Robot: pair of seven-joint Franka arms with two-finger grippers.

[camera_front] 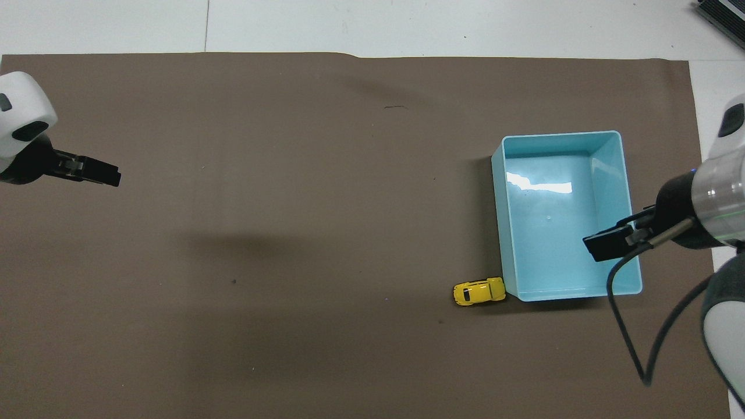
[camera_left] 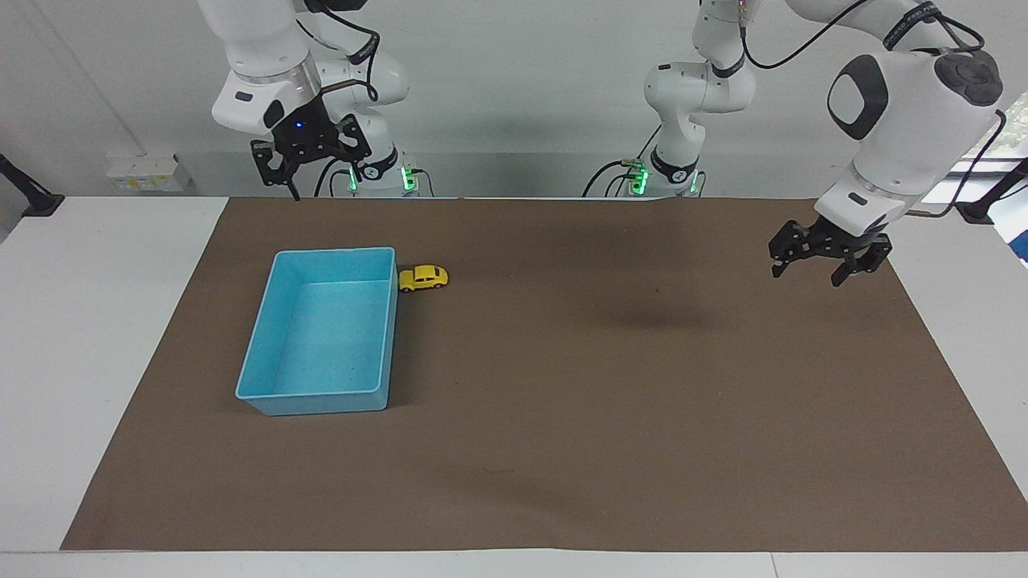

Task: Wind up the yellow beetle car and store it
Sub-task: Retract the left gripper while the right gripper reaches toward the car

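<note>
Facing view: the tiny yellow beetle car (camera_left: 423,278) rests on the brown mat (camera_left: 562,417), nose against the empty light-blue plastic bin (camera_left: 321,401), at the bin's corner nearest the robots. The left gripper (camera_left: 829,255) hangs spread and empty over the mat's left-arm edge.

Overhead view: the right gripper (camera_front: 611,241), fingers apart, hovers over the bin. Storing looks next: grasp the car, lift it in.

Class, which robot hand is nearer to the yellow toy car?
The right hand: it hangs raised at the blue bin's end, where the yellow toy car sits. The left hand hangs over the mat's other end.
</note>
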